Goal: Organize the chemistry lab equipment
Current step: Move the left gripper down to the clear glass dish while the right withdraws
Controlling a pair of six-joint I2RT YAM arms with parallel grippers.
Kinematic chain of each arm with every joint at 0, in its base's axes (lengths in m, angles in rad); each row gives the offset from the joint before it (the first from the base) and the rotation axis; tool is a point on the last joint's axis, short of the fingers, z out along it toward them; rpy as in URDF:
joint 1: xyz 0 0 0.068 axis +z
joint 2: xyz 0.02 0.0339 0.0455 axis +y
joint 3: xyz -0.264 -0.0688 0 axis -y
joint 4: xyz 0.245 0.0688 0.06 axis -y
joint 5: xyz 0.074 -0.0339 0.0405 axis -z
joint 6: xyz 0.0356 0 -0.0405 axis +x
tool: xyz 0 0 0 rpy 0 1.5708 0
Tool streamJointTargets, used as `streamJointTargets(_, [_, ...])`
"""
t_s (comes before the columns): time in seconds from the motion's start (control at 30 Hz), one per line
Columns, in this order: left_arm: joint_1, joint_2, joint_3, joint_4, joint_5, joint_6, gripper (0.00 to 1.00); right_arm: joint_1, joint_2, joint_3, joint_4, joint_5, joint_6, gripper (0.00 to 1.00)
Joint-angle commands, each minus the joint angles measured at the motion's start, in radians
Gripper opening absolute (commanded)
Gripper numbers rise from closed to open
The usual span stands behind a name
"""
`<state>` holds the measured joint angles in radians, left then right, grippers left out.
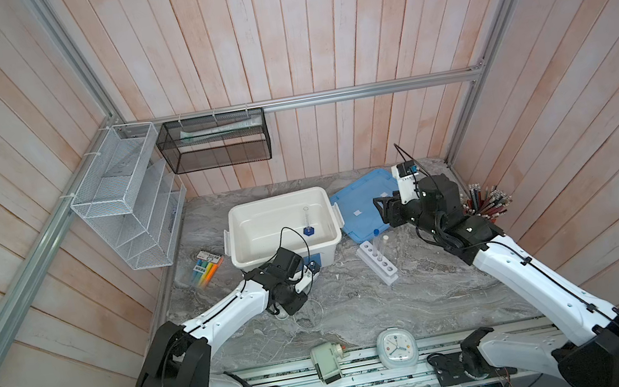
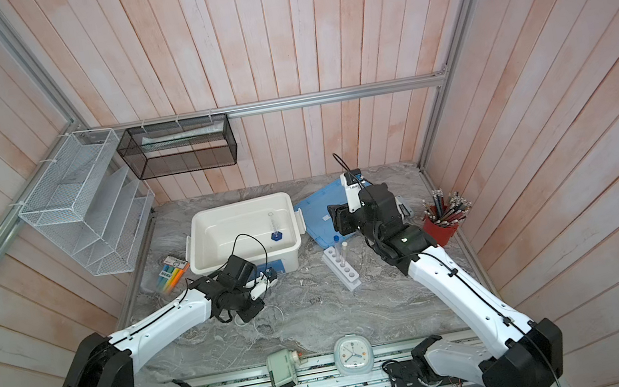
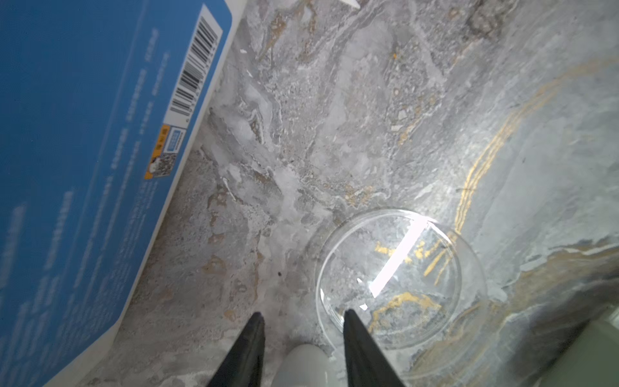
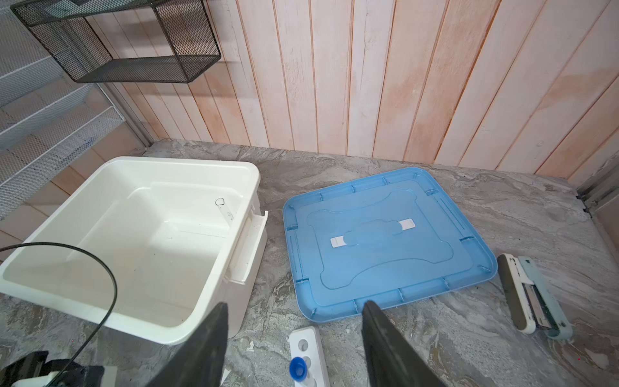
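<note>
My left gripper (image 3: 303, 320) points down at the marble table in front of the white bin (image 1: 243, 262). Its jaws stand open with a pale rounded thing (image 3: 301, 363) between them, a gap showing on each side. One finger (image 3: 358, 345) overlaps the rim of the clear round dish (image 3: 398, 278), which lies flat. My right gripper (image 4: 295, 305) hangs open and empty above the white six-hole rack (image 4: 306, 341). A blue-capped tube (image 4: 296, 368) stands in that rack with a white-capped tube (image 1: 385, 238) beside it. The blue-based cylinder (image 1: 309, 230) stands inside the bin.
The bin's blue lid (image 4: 385, 234) lies flat to its right. A red cup of pencils (image 2: 441, 224) is at the right wall, a pack of highlighters (image 1: 206, 272) left of the bin, and a clock (image 1: 396, 347) at the front edge. Mesh racks (image 1: 119, 199) hang on the walls.
</note>
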<state>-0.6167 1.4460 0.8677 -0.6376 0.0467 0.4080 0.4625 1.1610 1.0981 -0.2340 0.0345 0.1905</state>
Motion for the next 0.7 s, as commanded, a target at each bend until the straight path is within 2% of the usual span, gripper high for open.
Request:
streamJointTargets(0.0, [-0.013, 0.021, 0.035, 0.024, 0.001, 0.030, 0.40, -0.014, -0.016, -0.015, 0.025, -0.026, 0.012, 0.63])
streamJointTargets(0.67, [-0.047, 0.138, 0.047, 0.024, -0.040, 0.035, 0.30, -0.042, -0.017, -0.059, 0.050, -0.048, 0.027, 0.62])
